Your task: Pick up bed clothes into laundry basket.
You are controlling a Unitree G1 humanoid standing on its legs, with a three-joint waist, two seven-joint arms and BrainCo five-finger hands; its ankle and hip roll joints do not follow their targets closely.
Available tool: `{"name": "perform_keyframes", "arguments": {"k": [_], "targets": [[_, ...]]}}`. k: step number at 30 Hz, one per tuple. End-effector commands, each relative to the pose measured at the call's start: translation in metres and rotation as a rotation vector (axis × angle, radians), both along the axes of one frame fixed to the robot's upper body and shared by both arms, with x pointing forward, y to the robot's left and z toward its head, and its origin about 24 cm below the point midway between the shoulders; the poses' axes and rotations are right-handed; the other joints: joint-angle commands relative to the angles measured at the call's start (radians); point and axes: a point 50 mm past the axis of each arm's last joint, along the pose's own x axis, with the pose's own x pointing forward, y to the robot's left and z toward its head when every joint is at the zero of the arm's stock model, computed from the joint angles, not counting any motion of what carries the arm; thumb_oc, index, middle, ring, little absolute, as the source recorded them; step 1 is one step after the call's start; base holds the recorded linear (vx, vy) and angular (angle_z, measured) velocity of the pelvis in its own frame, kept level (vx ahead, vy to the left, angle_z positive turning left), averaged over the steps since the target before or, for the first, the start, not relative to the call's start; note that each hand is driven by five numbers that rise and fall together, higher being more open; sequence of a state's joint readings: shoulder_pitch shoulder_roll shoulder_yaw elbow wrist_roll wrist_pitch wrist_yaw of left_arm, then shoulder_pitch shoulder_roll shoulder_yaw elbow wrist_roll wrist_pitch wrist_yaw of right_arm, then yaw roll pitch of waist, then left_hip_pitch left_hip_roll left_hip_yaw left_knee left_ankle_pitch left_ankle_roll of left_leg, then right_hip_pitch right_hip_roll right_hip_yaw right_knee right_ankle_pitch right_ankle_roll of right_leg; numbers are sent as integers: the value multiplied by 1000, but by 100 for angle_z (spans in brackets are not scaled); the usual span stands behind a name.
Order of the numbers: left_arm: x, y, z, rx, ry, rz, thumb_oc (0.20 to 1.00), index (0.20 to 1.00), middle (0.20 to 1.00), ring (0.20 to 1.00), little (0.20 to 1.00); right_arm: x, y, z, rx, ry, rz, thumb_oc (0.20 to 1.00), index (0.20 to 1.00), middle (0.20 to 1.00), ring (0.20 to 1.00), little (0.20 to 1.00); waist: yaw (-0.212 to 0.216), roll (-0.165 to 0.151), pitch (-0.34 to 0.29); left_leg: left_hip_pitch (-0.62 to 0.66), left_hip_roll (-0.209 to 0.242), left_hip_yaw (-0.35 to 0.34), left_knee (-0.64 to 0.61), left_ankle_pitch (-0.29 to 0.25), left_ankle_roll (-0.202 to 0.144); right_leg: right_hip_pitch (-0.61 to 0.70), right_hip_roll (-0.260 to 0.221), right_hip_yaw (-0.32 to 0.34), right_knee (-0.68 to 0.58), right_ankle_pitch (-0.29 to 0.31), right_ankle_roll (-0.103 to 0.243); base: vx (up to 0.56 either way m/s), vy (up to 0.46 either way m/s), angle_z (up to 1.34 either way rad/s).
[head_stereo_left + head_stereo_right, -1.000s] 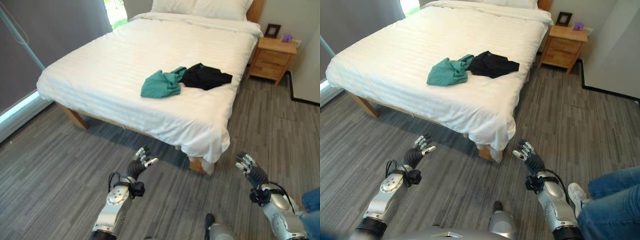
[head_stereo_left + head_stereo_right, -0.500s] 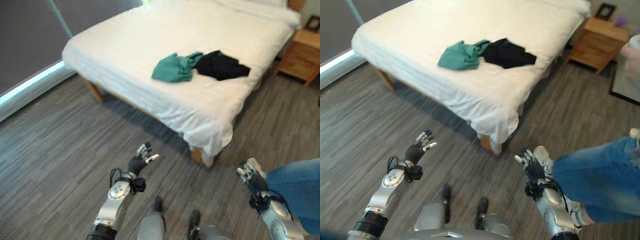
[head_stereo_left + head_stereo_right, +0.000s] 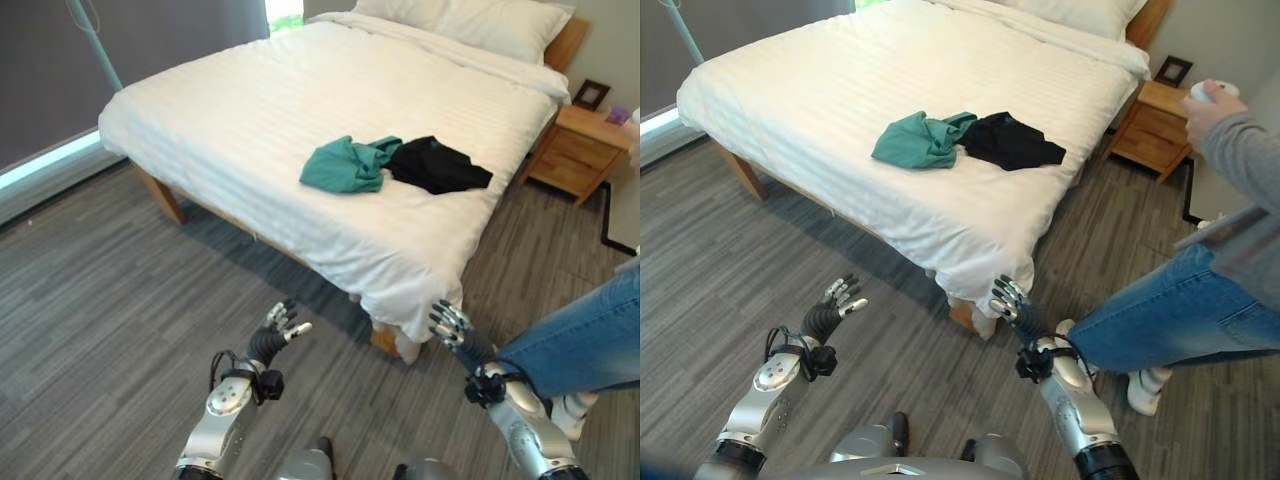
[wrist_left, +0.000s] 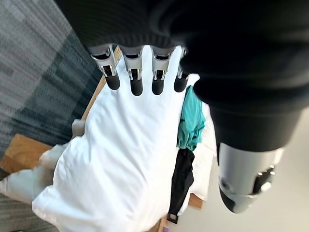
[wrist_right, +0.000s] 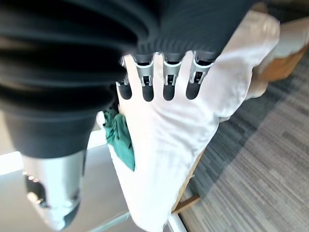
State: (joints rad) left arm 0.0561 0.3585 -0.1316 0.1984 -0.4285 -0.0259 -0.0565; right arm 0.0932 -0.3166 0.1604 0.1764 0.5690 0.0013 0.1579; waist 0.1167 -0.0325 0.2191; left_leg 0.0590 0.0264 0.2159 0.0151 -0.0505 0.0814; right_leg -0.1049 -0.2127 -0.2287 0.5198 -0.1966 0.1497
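A green shirt (image 3: 345, 165) touches a black garment (image 3: 438, 165) on the white bed (image 3: 250, 110). Over grey floor (image 3: 90, 300), the left hand (image 3: 277, 331) and right hand (image 3: 452, 327) hang spread, empty.

The person (image 3: 1200, 290) is cut off at the frame edge, and the nightstand (image 3: 583, 155) has tiny stuff I can't identify.

Head cameras look down from standing height, across the floor to the bed (image 3: 300, 110), both eyes catching the same green shirt (image 3: 918, 139) and black garment (image 3: 1012, 141). Each wrist camera peers close along its own fingers (image 4: 136, 77) toward that bed corner.
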Motion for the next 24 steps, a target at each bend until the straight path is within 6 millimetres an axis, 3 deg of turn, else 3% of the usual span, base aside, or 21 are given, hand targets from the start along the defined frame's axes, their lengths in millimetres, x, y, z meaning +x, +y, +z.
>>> {"name": "perform_keyframes", "arguments": {"k": [1,4,7,11,14,18,19,24], "targets": [[17,-3,31,29,-144,-71,1000,1000,1000,1000,1000,7,-5,19,54,-109,-61,1000,1000,1000,1000,1000,-11,-35,16,15,-8,-125,-42,69,-40,55,12,103,-194,204,24,267,-163,62],[23,-10,34,23,-164,-95,1000,1000,1000,1000,1000,0,-12,14,55,-85,-89,1000,1000,1000,1000,1000,-42,-45,11,32,-21,-197,-42,42,-47,49,46,242,-344,218,38,251,-151,79],[27,-15,36,16,-175,-109,1000,1000,1000,1000,1000,-1,-15,15,59,-87,-100,1000,1000,1000,1000,1000,-53,-52,7,40,-25,-262,-35,25,-53,44,52,305,-408,256,57,179,-161,101],[26,-17,37,7,-183,-112,1000,1000,1000,1000,1000,1,-17,17,44,-96,-100,1000,1000,1000,1000,1000,-43,-53,-8,40,-15,-312,-14,14,-67,99,50,261,-456,225,43,114,-185,67],[27,-13,40,-9,-197,-81,1000,1000,1000,1000,1000,7,-23,24,9,-126,-102,1000,1000,1000,1000,1000,-41,-48,-19,16,-5,-359,-15,36,-93,117,60,222,-476,217,23,21,-181,36],[24,-11,39,-10,-194,-68,1000,1000,1000,1000,1000,6,-31,27,14,-143,-136,1000,1000,1000,1000,1000,-56,-22,-29,7,17,-396,-59,64,-106,134,83,192,-499,194,-3,31,-137,29],[21,14,35,81,-162,24,1000,1000,1000,1000,1000,-6,-43,7,56,-63,-311,1000,1000,1000,1000,1000,-102,-9,-33,49,68,-39,-14,-10,-115,133,23,-15,-420,188,25,-14,-36,9],[15,16,30,54,-146,47,1000,1000,1000,1000,1000,-2,-54,22,-13,-128,-347,1000,1000,1000,1000,1000,-110,-5,-43,62,81,-18,-25,-6,-121,142,24,-19,-435,189,17,-17,-16,-2]]}}
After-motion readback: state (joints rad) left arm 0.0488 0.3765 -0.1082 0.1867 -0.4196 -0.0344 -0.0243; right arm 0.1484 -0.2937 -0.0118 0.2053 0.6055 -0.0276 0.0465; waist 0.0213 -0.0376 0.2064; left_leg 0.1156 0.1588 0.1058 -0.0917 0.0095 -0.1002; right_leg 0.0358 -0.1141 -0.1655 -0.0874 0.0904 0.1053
